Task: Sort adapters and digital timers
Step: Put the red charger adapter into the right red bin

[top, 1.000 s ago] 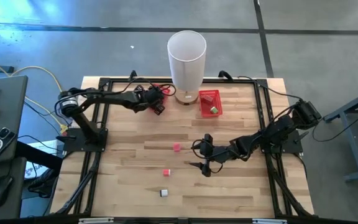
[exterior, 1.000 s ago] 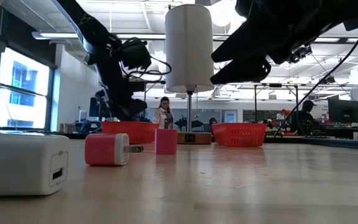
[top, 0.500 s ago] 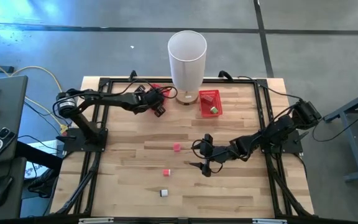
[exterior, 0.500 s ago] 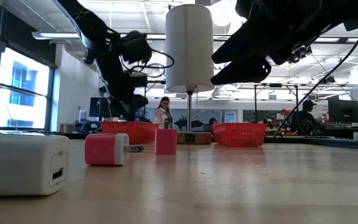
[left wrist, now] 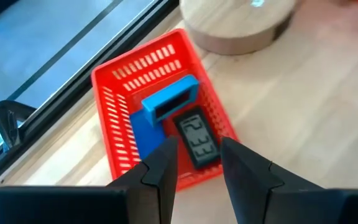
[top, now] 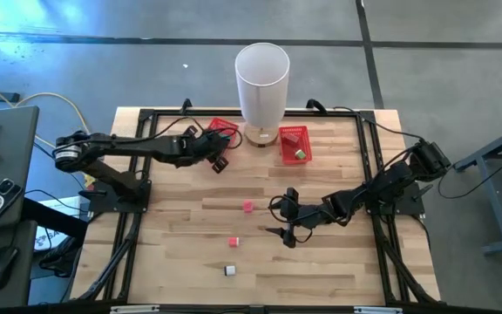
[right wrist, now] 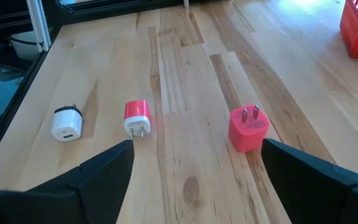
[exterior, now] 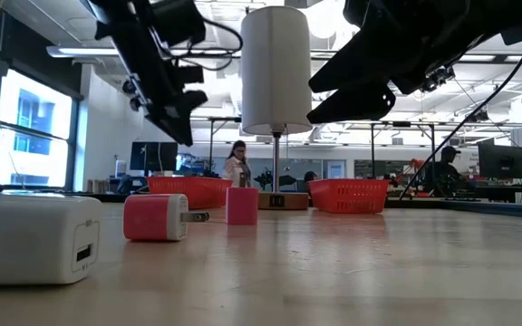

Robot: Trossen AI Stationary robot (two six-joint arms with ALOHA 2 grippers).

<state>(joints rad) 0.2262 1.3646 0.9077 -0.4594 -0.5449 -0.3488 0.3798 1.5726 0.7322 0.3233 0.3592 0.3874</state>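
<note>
Red basket point(left wrist: 120, 106), far-left corner of the wooden surface point(top: 321, 262): holds three timers, two blue point(left wrist: 166, 107) and one black point(left wrist: 199, 139), one of the blue ones propped on edge. Left pincer point(top: 218, 162) hangs above and just in front of it, fingers point(left wrist: 160, 174) a little apart with nothing between them (released, as far as the wrist view shows).

Second red basket point(top: 293, 144), beside the tall white lamp point(top: 261, 83): something small and green inside, too small to name.

Loose on the surface, three adapters: pink block with prongs up point(right wrist: 248, 127), nearest the middle; red-and-white one point(right wrist: 136, 117) lying on its side; white one point(right wrist: 66, 123) nearest the front edge. All three sit well apart from the baskets.

Right pincer point(top: 282, 220): low over the middle of the surface, fingers spread wide and empty, facing the three adapters.

Step in hand, by my reckoning: timers look settled, adapters unsorted. Next move would call for the right pincer to come down over the pink adapter, straddle its body rather than the prongs, close, and carry it to the basket by the lamp.
</note>
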